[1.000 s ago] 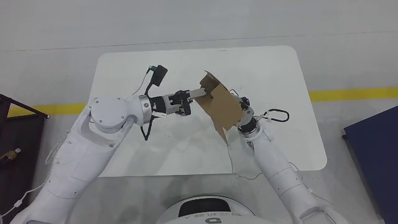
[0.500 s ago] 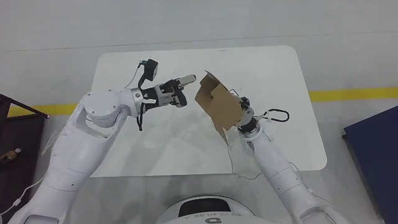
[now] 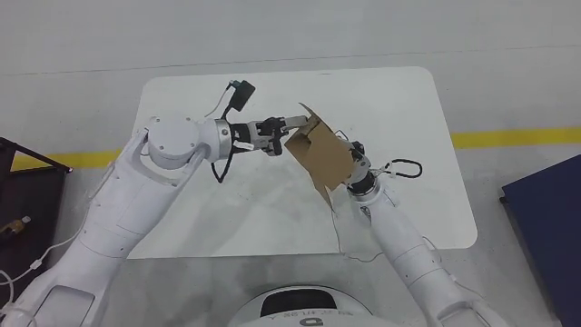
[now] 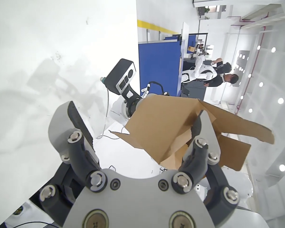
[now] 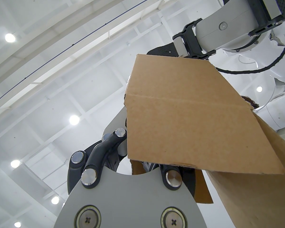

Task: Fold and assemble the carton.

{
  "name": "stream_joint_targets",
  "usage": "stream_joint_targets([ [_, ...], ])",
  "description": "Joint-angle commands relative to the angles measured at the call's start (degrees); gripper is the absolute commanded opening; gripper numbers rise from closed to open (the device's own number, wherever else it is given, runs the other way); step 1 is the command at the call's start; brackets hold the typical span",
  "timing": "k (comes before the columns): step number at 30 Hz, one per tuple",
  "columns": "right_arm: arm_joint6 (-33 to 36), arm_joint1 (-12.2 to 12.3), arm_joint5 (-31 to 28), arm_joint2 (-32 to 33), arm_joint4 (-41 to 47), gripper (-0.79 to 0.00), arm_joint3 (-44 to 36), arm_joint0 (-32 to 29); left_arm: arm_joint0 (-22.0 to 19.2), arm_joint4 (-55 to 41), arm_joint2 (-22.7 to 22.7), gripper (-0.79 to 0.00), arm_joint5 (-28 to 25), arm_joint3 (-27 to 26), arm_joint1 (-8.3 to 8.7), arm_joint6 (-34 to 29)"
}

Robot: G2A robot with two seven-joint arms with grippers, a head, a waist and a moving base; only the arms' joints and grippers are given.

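The brown carton [image 3: 320,153] hangs partly unfolded above the middle of the white table [image 3: 182,100], its flaps spread. My right gripper [image 3: 352,178] holds it from underneath at its near right corner; in the right wrist view the gripper [image 5: 137,157] is shut on a carton [image 5: 180,119] panel that hides the fingertips. My left gripper [image 3: 289,128] sits at the carton's left flap. In the left wrist view this gripper [image 4: 137,124] is open, with a folded edge of the carton [image 4: 161,131] lying between its two fingers and one fingertip [image 4: 204,129] against the cardboard.
A black looped cable [image 3: 406,169] sticks out from my right wrist above the table, right of the carton. The table's front edge [image 3: 272,252] is close to the arms. A dark rack [image 3: 18,191] stands off the left side, a blue panel [image 3: 545,227] off the right.
The left gripper let go of the carton's left flap and pulled back to the left, then came forward again to the flap with its fingers open. The right gripper and carton stayed put.
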Motion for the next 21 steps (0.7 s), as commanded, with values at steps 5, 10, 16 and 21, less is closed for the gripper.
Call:
stream_joint_targets([
  [5, 0.0, 0.0, 0.0, 0.0, 0.0, -0.785, 0.0, 0.0, -2.84, 5.21, 1.7, 0.0, 3.16, -2.49, 0.19, -4.23],
  [10, 0.0, 0.0, 0.0, 0.0, 0.0, -0.785, 0.0, 0.0, -4.16, 9.51, 2.63, 0.0, 6.05, -4.05, 0.35, -4.77],
  [16, 0.0, 0.0, 0.0, 0.0, 0.0, -0.785, 0.0, 0.0, -5.12, 12.95, 3.96, 0.0, 9.43, -5.57, 0.35, -5.09],
  [21, 0.0, 0.0, 0.0, 0.0, 0.0, -0.785, 0.0, 0.0, -5.73, 13.56, 5.01, 0.0, 10.33, -5.44, 0.15, -5.42],
])
